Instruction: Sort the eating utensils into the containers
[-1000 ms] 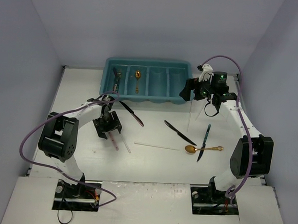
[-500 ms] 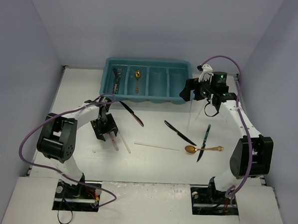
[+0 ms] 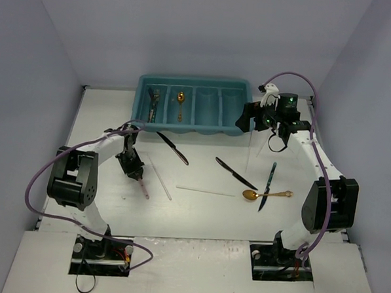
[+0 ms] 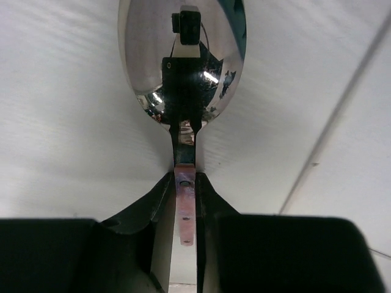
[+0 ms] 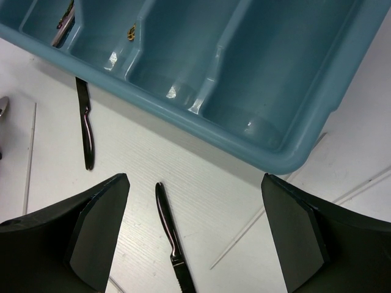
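Your left tool (image 4: 185, 223) is pinched narrow on the handle of a silver spoon (image 4: 183, 55), low over the surface (image 3: 198, 219) in front of the tray's (image 3: 193, 128) left end, so that piece is gripped but not yet delivered. In the tray you have at least a fork (image 3: 154, 100) in the leftmost compartment and a gold spoon (image 3: 180, 101) in the next. The two compartments to the right show nothing in them. The rest lies on the tray's near side: a pale stick (image 3: 160, 177) beside the held spoon, a black knife (image 3: 172, 147) just off the tray's front wall, a second stick (image 3: 205, 191) farther out, and a second knife (image 3: 235, 173) before the tray's right half. Off its right end are a third stick (image 3: 248, 156), a third knife (image 3: 268, 184) and a second gold spoon (image 3: 266, 194). Your right tool (image 5: 194, 201) hangs wide, holding nothing, over the tray's right corner. By my reckoning you're early: at least three sorted, one in hand, about seven to go.
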